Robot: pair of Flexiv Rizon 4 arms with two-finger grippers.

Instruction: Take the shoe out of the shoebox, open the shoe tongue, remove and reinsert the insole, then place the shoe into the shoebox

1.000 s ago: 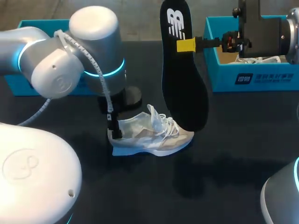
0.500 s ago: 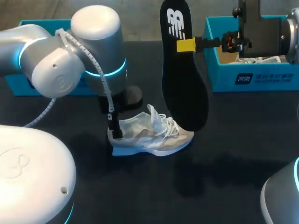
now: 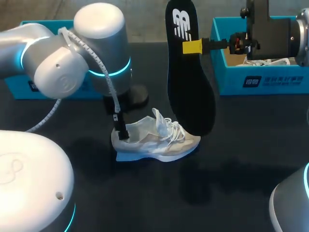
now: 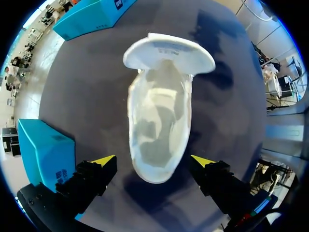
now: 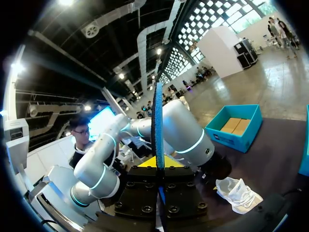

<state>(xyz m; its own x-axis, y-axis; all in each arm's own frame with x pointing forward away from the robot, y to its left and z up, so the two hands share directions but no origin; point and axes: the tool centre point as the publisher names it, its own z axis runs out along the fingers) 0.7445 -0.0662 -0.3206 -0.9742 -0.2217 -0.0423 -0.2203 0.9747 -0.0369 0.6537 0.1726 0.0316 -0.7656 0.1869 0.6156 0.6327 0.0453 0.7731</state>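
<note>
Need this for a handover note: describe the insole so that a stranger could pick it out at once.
On the black table, find the white shoe lying near the middle. By its toe end the insole stands upright, gripped near its top by the right hand. It is the only long, flat, black thing, with a white logo at its upper end.

Wht logo [image 3: 182,24] on insole [image 3: 189,82]; label [image 3: 273,81] on shoebox [image 3: 231,79] too sm. to read.

We see a white shoe [image 3: 157,140] with pale grey mesh on our black table [image 3: 241,169], a black insole [image 3: 190,92] bearing a white mark, a turquoise shoebox [image 3: 260,79], and our right gripper [image 3: 192,47] tipped yellow.
</note>
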